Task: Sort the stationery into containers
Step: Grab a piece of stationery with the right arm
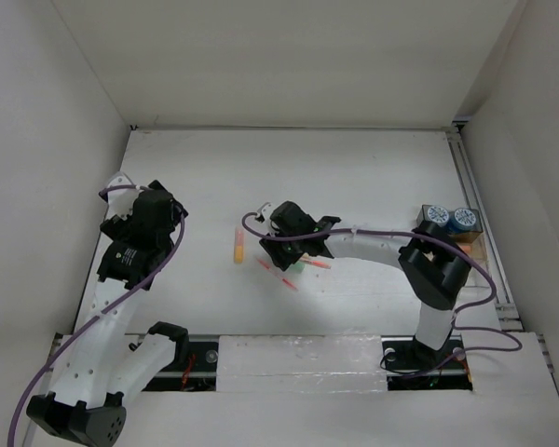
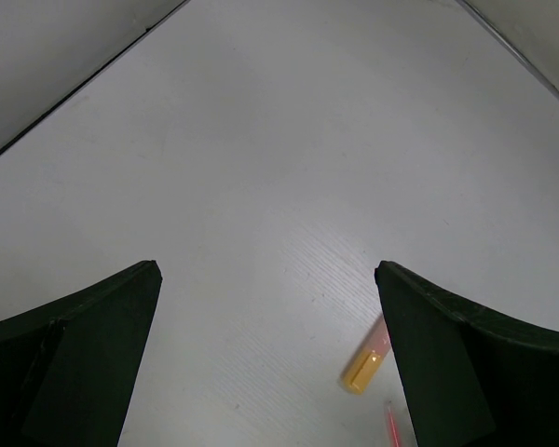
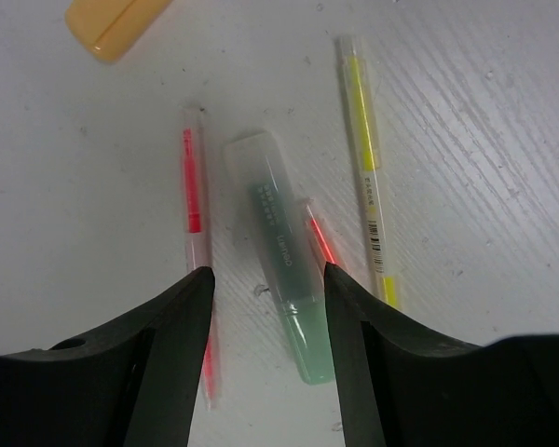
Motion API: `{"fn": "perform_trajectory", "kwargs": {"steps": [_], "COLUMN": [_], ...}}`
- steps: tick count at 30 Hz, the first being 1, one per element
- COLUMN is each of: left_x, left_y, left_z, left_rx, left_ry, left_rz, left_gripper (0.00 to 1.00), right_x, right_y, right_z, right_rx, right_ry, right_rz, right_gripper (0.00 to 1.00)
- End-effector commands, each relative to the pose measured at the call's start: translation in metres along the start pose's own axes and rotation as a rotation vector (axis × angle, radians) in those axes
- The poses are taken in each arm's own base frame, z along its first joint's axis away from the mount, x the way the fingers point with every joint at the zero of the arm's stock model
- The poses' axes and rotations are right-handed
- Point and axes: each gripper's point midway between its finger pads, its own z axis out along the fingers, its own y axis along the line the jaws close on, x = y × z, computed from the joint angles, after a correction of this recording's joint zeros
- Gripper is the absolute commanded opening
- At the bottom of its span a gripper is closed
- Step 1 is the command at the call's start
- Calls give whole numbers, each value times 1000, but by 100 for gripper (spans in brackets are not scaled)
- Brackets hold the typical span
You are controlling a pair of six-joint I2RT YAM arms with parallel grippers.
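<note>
Top external shows the white table (image 1: 354,168) with my left arm (image 1: 93,326) bent up at its left side and my right arm (image 1: 382,250) reaching in to the middle. The tray (image 1: 472,244) sits at the right edge, well apart from both grippers, and two blue-and-white rolls (image 1: 435,215) stand side by side at its far end; which compartment they are in I cannot tell. My left gripper (image 2: 266,270) hangs over bare table with its jaws spread wide and nothing between them. The orange marker (image 1: 238,248) lies near the middle of the table, just left of my right gripper, and shows at the lower right of the left wrist view. My right gripper (image 3: 268,270) is down over the loose pile with its jaws about half spread, one finger on each side of the green marker (image 3: 284,298). The marker lies lengthwise in the gap; table shows between it and my left finger, and its near end runs up against my right finger, though I cannot tell whether they touch. A thin yellow pen (image 3: 368,177) lies just right of that finger. One red pen (image 3: 194,196) runs along my left finger, and a shorter red pen (image 3: 319,240) lies against the green marker's right side.
</note>
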Motion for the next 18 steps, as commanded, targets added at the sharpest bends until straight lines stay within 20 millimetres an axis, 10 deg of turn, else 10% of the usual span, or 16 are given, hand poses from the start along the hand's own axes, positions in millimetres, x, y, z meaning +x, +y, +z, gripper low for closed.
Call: {"fn": "perform_trajectory", "kwargs": {"steps": [1, 18], "left_x": [-7, -8], "left_y": [-5, -10], "left_z": [0, 0], "left_rx": [20, 43], "left_ry": [-20, -19], "left_rz": [-7, -9], "left_gripper": [100, 100], "right_x": [-5, 12], "right_y": [3, -1], "right_z": [7, 30], "right_rx": [-6, 11], "right_ry": [-17, 50], "right_rz": [-9, -8], "right_gripper": [57, 43]}}
